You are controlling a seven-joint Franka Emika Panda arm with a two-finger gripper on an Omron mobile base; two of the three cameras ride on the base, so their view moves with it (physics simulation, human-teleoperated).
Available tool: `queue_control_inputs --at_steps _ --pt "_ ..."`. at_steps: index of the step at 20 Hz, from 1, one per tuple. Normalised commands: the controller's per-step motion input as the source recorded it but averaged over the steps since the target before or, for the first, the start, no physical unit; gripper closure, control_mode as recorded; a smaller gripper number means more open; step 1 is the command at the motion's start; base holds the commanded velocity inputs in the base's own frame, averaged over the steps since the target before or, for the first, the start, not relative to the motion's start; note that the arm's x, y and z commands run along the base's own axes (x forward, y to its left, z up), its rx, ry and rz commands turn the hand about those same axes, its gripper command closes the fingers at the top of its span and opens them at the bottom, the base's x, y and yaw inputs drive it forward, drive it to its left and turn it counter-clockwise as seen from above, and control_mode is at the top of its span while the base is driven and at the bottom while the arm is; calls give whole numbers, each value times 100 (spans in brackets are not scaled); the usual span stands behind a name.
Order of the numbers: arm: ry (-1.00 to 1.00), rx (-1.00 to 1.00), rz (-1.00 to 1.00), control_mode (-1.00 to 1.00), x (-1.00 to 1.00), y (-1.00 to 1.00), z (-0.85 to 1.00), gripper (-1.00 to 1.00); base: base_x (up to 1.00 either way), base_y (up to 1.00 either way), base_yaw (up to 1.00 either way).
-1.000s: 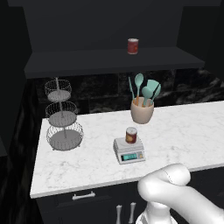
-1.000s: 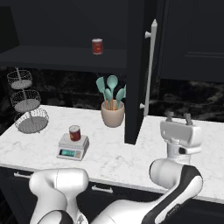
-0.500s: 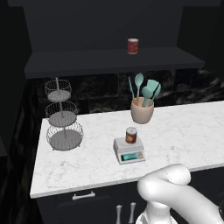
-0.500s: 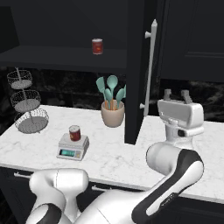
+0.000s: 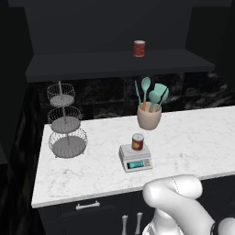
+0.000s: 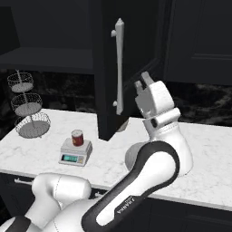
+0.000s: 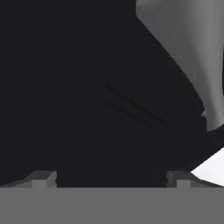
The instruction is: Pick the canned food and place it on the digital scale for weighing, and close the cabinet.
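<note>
In the left base view the canned food (image 5: pixel 137 142) stands upright on the digital scale (image 5: pixel 135 158), which sits on the white marble tabletop (image 5: pixel 193 133); behind it is a beige utensil crock (image 5: pixel 149 117), a three-tier wire basket (image 5: pixel 66 123) stands farther left, and a second red tin (image 5: pixel 139 48) sits on the dark shelf (image 5: pixel 114 64) above. In the right base view the tool (image 6: pixel 143 81) is raised above the tabletop (image 6: pixel 213 154), its fingers spread wide and holding nothing, just right of the open cabinet (image 6: pixel 111 68) door and close to its long silver handle (image 6: pixel 119 63); whether it touches the door cannot be told. The canned food (image 6: pixel 77 137) on the digital scale (image 6: pixel 74 152) lies well below and left of the tool. In the hand view the two fingertips (image 7: pixel 41 178) stand far apart before the dark cabinet (image 7: pixel 78 87) panel, with the pale handle (image 7: pixel 192 57) up to the right.
</note>
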Motion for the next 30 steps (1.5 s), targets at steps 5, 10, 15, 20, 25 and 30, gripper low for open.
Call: queue_control_inputs --at_steps 5,10,15,20,25,30 --pt "13 -42 -4 -100 -40 100 38 -100 0 0 0" --pt "27 -41 -10 -100 13 100 0 -100 0 0 0" --pt "25 -16 -22 -100 78 100 -7 -100 0 0 0" --pt "3 7 -23 -100 99 93 0 -100 0 0 0" --pt "-16 30 -10 -100 84 27 -6 -100 0 0 0" --pt "-5 23 -2 -100 89 -6 -2 -100 0 0 0"
